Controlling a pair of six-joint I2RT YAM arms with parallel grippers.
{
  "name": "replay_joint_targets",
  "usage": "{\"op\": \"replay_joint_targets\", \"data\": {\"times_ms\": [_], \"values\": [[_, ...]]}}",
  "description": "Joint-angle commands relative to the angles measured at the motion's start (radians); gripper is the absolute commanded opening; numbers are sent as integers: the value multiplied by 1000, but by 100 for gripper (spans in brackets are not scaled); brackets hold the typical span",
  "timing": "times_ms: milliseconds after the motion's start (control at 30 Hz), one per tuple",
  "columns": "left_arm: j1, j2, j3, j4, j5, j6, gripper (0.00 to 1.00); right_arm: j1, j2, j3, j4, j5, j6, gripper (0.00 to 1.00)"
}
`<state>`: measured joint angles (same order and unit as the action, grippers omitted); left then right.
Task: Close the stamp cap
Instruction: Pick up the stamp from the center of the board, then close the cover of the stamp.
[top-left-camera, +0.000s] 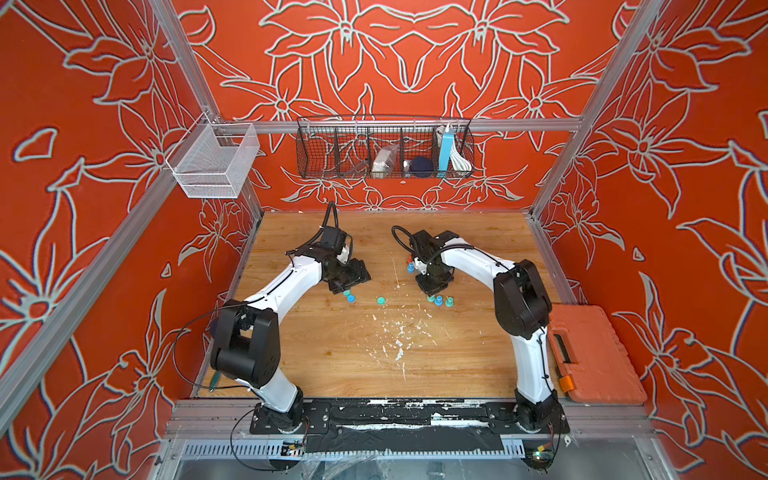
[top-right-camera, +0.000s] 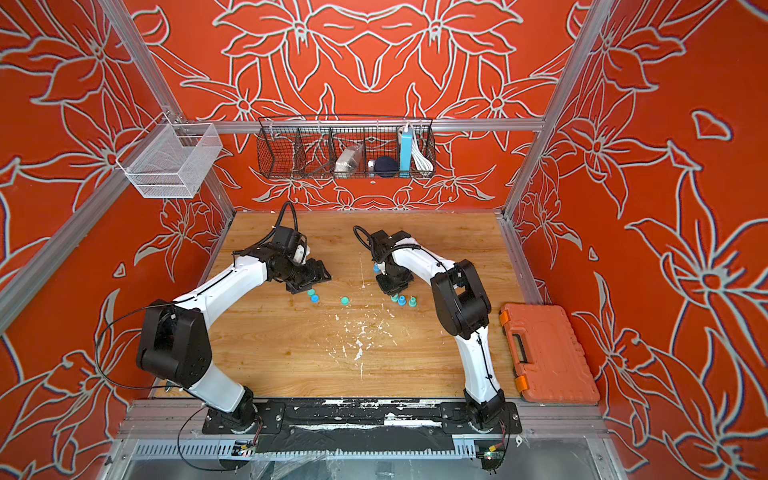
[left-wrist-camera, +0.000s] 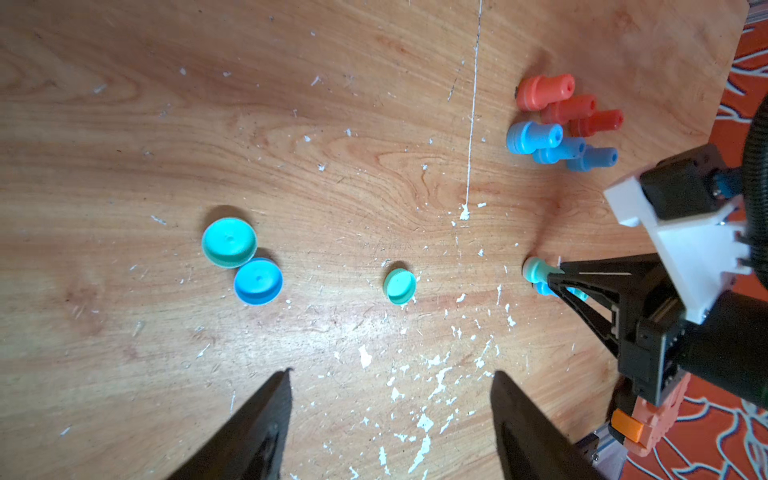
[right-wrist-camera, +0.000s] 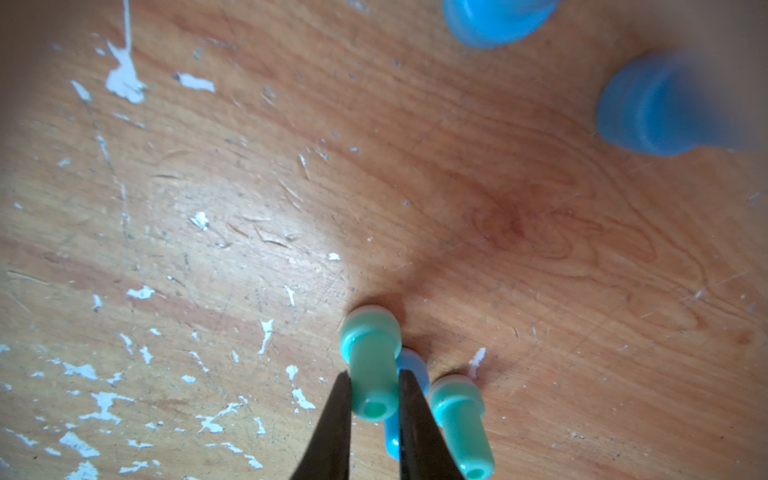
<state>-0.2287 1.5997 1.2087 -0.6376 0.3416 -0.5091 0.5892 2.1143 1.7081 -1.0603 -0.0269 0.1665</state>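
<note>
Two robot arms reach over a wooden bench (top-left-camera: 332, 357) flecked with white.

The right jaws are clenched on the stem of a teal stamp (right-wrist-camera: 372, 374). It stands upright on the bench on the robot's right, white-rimmed foot down and with no cap on it. A blue stamp (right-wrist-camera: 413, 365) and a second teal stamp (right-wrist-camera: 457, 411) stand just beside it, the blue one partly hidden behind a jaw.

The left jaws are released. They hang wide apart above the bench with nothing between them.

Three caps lie flat between the arms. A lone cap (left-wrist-camera: 400, 286) is near the middle. Closer to the left arm, a teal cap (left-wrist-camera: 228, 242) touches a blue cap (left-wrist-camera: 258, 281). Other stamps (left-wrist-camera: 544, 91), red and blue, cluster farther back.

The step in hand looks like taking hold of the stamp: the grasp seems made and the lift not yet begun. The next move likely calls for a straight lift, so the close neighbours are not knocked over. The stamp would then travel to a matching cap, and the lone cap is nearest. Its foot must sit squarely over the cap before pressing down. The cap is light and may skid, so the free left jaws might need to steady it.
</note>
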Motion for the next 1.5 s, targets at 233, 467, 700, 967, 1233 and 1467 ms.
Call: {"op": "replay_joint_targets", "data": {"times_ms": [233,467,700,967,1233,1467], "values": [[36,-62,-33,-19,-2,19,75,72,36,253,-159,0,5,16],[117,-108,-74,-34,-6,40,75,178,258,669,-355,-44,33,16],[181,-170,-127,-48,6,66,75,262,471,984,-497,-83,60,16],[210,-201,-173,-39,24,68,75,287,460,916,-445,-89,69,16],[224,-211,-182,-40,32,73,75,288,493,947,-431,-73,70,16],[229,-213,-189,-36,37,72,75,287,510,966,-419,-59,70,16]]}}
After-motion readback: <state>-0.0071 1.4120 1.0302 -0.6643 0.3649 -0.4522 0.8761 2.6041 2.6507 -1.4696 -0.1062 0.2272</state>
